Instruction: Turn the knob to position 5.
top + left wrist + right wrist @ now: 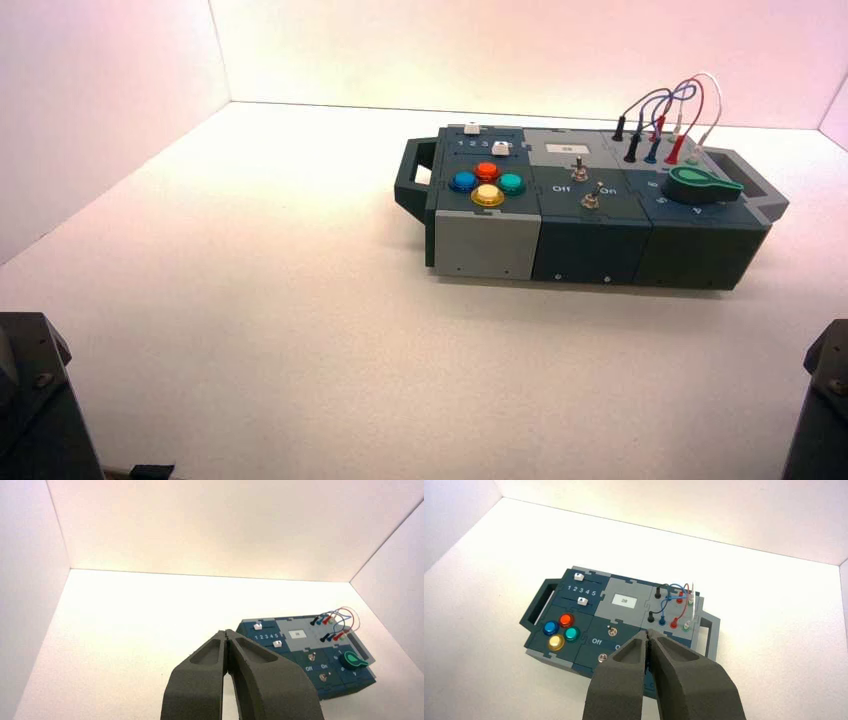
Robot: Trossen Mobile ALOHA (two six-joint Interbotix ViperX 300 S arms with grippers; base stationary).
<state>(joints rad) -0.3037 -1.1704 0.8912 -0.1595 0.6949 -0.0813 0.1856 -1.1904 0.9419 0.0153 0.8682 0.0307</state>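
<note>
The knob sits at the right end of the box, untouched. Both the left gripper and right gripper are clenched, near the robot and well apart from the box.

Box: "1 2 3 4 5", "Off"; display maybe "20".

The box sits on a white table with white walls around it. At its left end are red, blue, green and yellow push buttons, with two white slider caps beside a printed row 1 2 3 4 5. Two metal toggle switches stand mid-panel below a small display reading 20, and looping wires plug into sockets at the far right.
</note>
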